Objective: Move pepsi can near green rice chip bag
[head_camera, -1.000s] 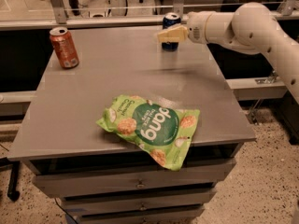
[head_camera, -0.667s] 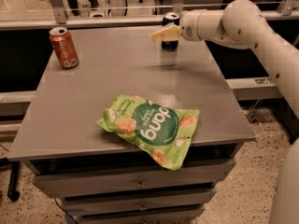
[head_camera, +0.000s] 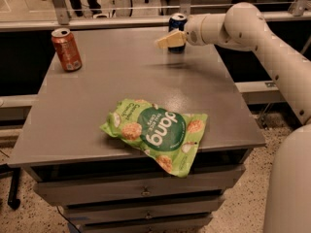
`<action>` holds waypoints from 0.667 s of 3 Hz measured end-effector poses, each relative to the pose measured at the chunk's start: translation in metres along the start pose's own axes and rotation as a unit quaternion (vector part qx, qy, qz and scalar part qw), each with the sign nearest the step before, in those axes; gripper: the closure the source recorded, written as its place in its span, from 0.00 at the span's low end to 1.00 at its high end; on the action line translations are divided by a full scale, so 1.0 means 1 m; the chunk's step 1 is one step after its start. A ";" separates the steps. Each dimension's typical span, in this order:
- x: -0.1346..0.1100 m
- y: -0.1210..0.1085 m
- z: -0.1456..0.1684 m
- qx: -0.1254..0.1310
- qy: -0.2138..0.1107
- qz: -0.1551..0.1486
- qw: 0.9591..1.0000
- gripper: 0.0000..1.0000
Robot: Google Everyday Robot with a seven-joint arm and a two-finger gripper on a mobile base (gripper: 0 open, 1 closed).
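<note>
We judge the pepsi can stiff, slick and dentable, best clasped mid-wall, where the pincer sits far across the tabletop, though we cannot tell whether it is clenched.

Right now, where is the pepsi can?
In the camera view, the pepsi can stands at the table's far edge, right of centre, behind the gripper, far from the chip bag.

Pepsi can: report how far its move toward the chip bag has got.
Done: nothing delivered yet. In hand: the gripper is at the pepsi can by the far edge of the table. Left: carrying it across to the chip bag at the near edge.
</note>
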State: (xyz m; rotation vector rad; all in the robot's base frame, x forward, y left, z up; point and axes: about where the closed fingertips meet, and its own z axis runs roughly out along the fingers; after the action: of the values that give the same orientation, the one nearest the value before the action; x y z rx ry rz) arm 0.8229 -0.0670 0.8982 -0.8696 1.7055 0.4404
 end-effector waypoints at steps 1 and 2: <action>0.011 -0.005 0.003 0.005 0.005 0.001 1.000 0.00; 0.021 -0.011 0.003 0.013 0.001 0.009 1.000 0.17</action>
State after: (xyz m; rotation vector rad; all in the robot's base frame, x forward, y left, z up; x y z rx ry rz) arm 0.8302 -0.0791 0.8792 -0.8365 1.7184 0.4294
